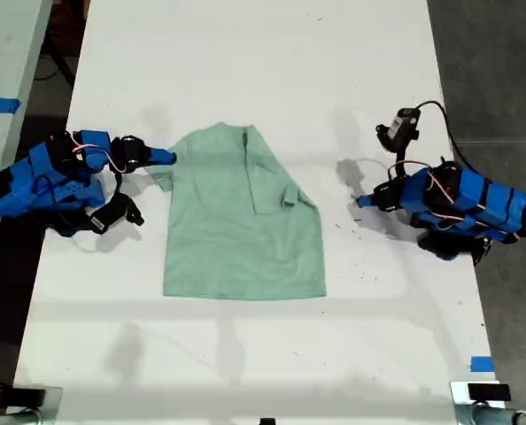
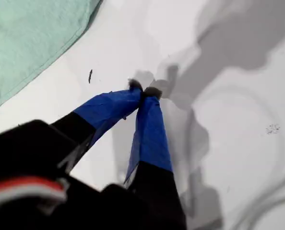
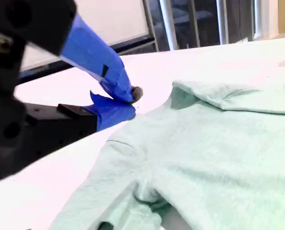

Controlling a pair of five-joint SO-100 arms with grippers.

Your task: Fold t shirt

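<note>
The pale mint-green t shirt (image 1: pixel 236 226) lies flat in the middle of the white table (image 1: pixel 245 62). Its sleeve on the exterior view's right is folded in over the body. My second gripper (image 1: pixel 169 158) is at the exterior view's left, its blue fingers shut, with their tips at the shirt's shoulder edge. In the second wrist view the second gripper (image 3: pixel 128 101) shows no cloth between its tips beside the t shirt (image 3: pixel 219 158). My first gripper (image 1: pixel 360 202) is at the exterior view's right, shut and empty over bare table, a short gap from the shirt. The first wrist view shows the first gripper (image 2: pixel 143 92) and a corner of the t shirt (image 2: pixel 32 38).
A small black camera on a stalk (image 1: pixel 401 127) with a cable stands behind the first arm. A blue tape mark (image 1: pixel 482 364) sits near the table's front corner at the exterior view's right. A second table (image 1: pixel 2 53) stands at the exterior view's left, across a dark gap.
</note>
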